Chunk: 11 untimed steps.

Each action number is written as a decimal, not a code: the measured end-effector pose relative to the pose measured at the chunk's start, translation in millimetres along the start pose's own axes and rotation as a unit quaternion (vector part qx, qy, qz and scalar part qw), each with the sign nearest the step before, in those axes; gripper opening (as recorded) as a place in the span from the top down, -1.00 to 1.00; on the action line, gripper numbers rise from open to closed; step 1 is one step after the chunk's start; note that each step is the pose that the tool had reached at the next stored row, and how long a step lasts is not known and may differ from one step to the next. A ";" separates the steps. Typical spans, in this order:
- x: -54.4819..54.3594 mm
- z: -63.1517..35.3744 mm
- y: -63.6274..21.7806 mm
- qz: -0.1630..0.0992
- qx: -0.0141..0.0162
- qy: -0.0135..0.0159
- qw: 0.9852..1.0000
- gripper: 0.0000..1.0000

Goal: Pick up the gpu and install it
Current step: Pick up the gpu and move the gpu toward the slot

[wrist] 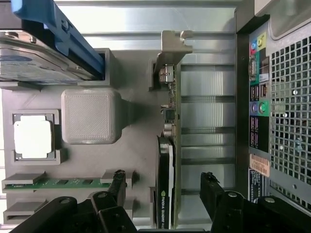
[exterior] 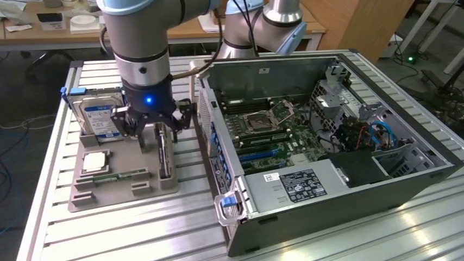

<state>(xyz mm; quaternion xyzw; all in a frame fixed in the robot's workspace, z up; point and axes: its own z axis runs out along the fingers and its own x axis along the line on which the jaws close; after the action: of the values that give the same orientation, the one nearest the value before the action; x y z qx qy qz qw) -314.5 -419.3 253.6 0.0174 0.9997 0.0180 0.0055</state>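
The gpu (exterior: pixel 164 156) stands on its edge in a slot of the grey holder tray (exterior: pixel 123 191), to the exterior view's left of the open computer case (exterior: pixel 326 136). In the wrist view its dark face with a green-lettered label (wrist: pixel 164 199) stops well short of the silver bracket (wrist: pixel 172 46). My gripper (exterior: pixel 158 129) hangs just above the card, open. One black finger (wrist: pixel 118 183) is on one side of the card and the other finger (wrist: pixel 210 183) on the opposite side, with a gap to the card on both sides.
The tray also holds a silver hard drive (exterior: pixel 101 117) with a blue clip, a processor chip (exterior: pixel 94 161) and a narrow memory stick (exterior: pixel 119 176). The case's perforated rear panel (wrist: pixel 291 116) is close beside the tray. Its motherboard (exterior: pixel 268 128) lies exposed.
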 end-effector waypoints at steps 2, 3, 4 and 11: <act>0.0 3.7 0.8 0.000 0.000 0.000 1.000 -0.44; 0.1 5.7 1.7 0.000 0.000 0.000 1.000 -0.44; 0.1 7.5 2.5 0.000 0.000 0.000 1.000 -0.44; 0.2 20.3 6.5 0.000 0.000 0.000 1.000 -0.44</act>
<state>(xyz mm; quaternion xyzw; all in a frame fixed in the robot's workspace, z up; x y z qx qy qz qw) -314.2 -412.1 233.5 0.0177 0.9997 0.0178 0.0056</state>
